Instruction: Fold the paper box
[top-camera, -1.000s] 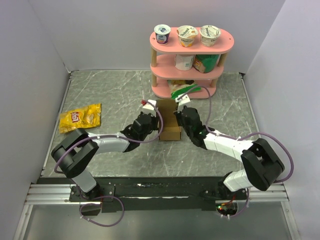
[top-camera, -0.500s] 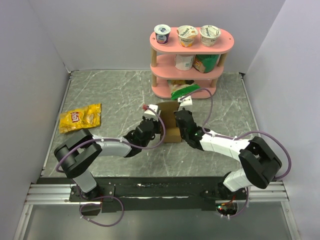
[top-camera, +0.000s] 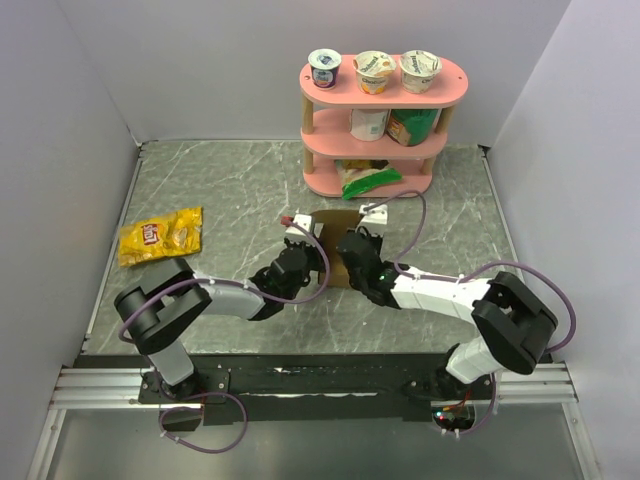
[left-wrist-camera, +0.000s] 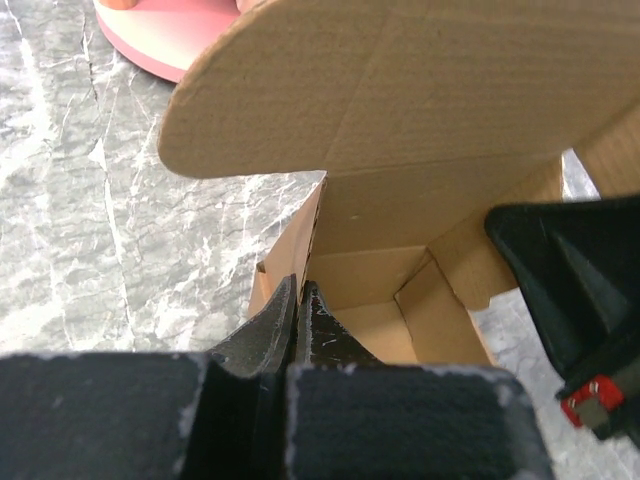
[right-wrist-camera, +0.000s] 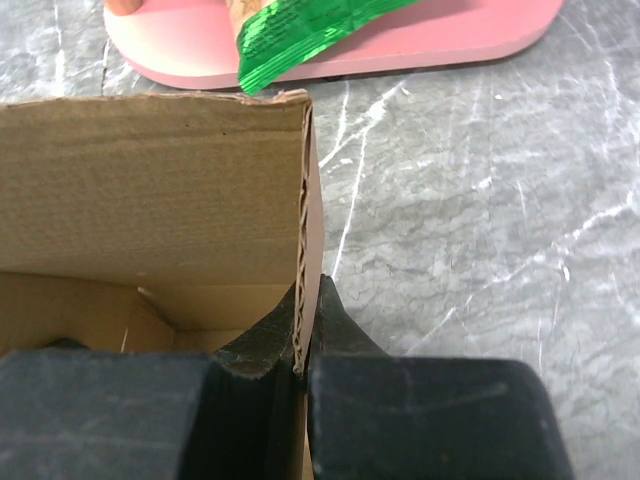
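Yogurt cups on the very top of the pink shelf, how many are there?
3 yogurt cups in a row on the pink shelf's top: left, middle, right. None hidden there.

Grey marbled worktop (top-camera: 220, 190). Pink 3-tier shelf (top-camera: 450, 98) at 12-1 o'clock, far side: 3 yogurt cups (top-camera: 374, 71) on top tier, white tub (top-camera: 369, 124) + green packet (top-camera: 411, 126) mid tier, green bag (top-camera: 368, 180) btm tier. Yellow snack bag (top-camera: 161, 235) lies flat at 9 o'clock, well apart from shelf.

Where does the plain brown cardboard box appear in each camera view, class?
Top external: brown cardboard box near the centre.
Left wrist: the box fills the upper and middle frame.
Right wrist: the box fills the left half.
Shared landmark: pink oval shelf base beyond it.
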